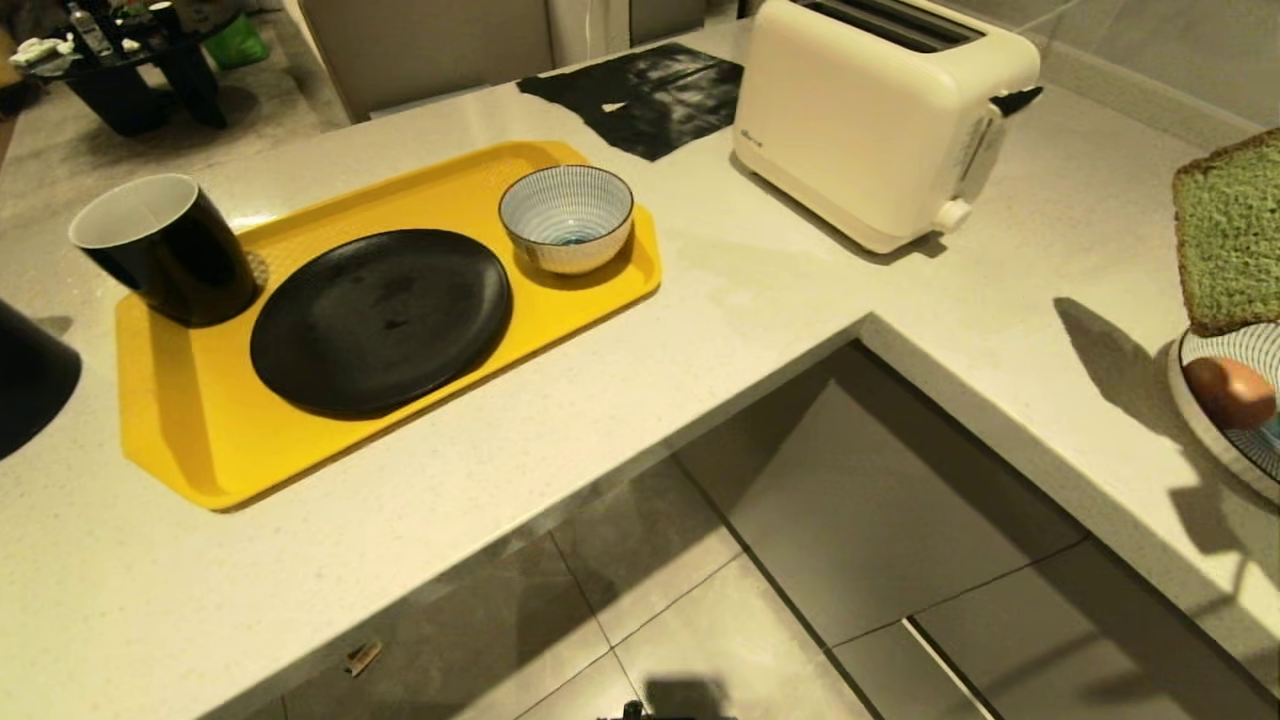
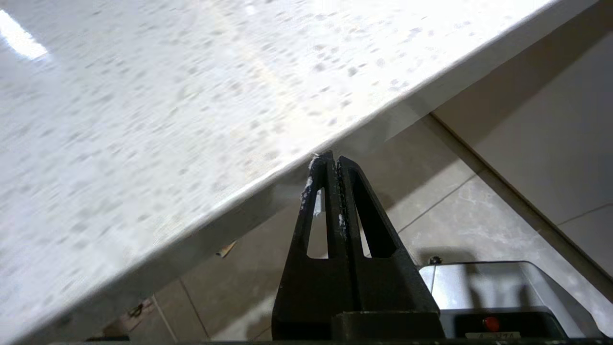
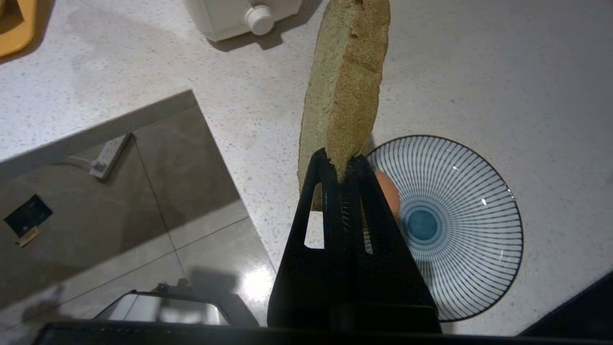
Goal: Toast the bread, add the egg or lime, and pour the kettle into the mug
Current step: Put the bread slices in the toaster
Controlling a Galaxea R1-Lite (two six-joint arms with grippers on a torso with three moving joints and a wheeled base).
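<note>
Now gripping bread (image 3: 342, 91) by its crust edge in right jaws, upright above the striped plate (image 3: 459, 230) with egg (image 3: 389, 191), near toaster (image 1: 880, 110); soft, light, crushable, best pinched gently; left jaws closed, empty by desk (image 2: 143, 120).

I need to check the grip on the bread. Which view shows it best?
The right wrist view: the right gripper is shut on the bread, seen edge-on above the striped plate. The head view shows only the slice's green face; the left wrist view shows none.
</note>
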